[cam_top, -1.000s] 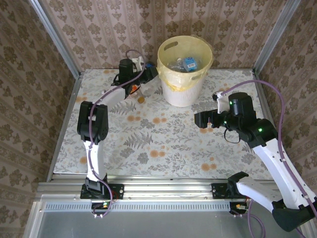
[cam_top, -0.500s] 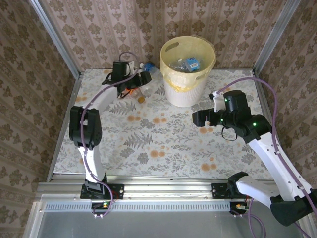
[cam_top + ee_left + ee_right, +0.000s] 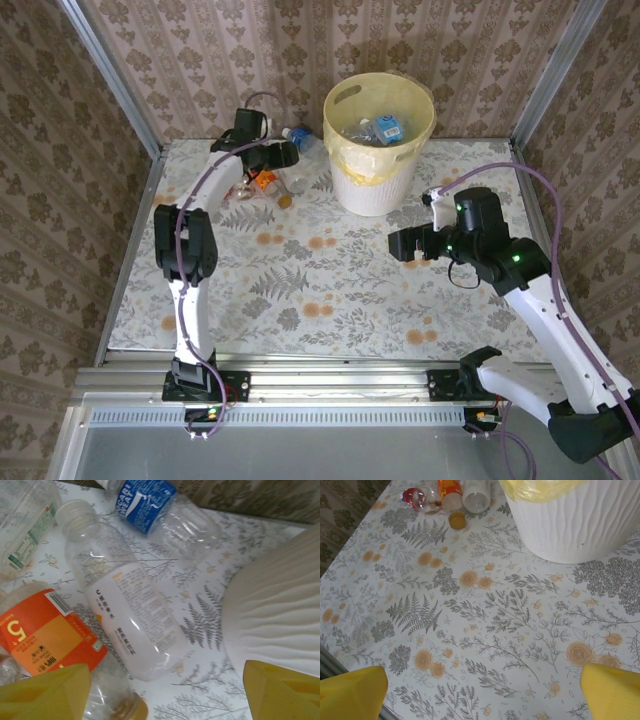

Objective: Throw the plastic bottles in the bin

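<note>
The bin, a pale yellow bucket with a whitish body, stands at the back with several plastic bottles inside, one blue-labelled. Left of it more plastic bottles lie on the table: a white-labelled one, an orange-labelled one, a blue-labelled one and a green-printed one. My left gripper hovers open over them; its midpoint is just past the white-labelled bottle's base, holding nothing. My right gripper hangs open over bare table, in front of the bin.
The orange-labelled bottle has a yellow-brown cap, and a red-capped piece lies near the bottle pile. Patterned walls close in the table at the back and sides. Floral tabletop stretches open between the two arms.
My left gripper has opened and drawn back a little to the left. A blue-labelled bottle now lies beside the bin. The bin shifted slightly right. The right arm barely moved.
</note>
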Action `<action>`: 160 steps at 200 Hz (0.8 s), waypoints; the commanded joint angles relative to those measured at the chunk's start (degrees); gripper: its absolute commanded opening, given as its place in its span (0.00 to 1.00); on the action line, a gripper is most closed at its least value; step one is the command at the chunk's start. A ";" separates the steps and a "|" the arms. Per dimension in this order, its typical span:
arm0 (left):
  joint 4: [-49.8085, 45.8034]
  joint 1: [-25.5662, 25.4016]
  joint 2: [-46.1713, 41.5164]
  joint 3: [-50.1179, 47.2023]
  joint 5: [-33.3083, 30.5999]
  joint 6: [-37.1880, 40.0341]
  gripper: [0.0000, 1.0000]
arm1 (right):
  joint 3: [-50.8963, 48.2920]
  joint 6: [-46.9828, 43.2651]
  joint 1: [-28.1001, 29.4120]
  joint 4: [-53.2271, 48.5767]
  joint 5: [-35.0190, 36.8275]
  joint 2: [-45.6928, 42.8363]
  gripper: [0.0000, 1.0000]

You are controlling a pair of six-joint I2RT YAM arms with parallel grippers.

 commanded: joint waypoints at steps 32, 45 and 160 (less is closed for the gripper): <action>-7.45 -1.47 7.22 9.06 -6.30 4.11 0.79 | -0.28 -0.93 -0.04 0.28 -2.22 -0.49 1.00; -8.10 -1.87 8.66 11.05 -7.09 4.14 0.79 | -0.49 -0.75 -0.08 0.51 -2.41 -0.47 1.00; -11.96 -3.14 18.81 22.13 -13.64 3.48 0.79 | -2.55 -0.62 -0.07 0.73 -2.96 -0.63 1.00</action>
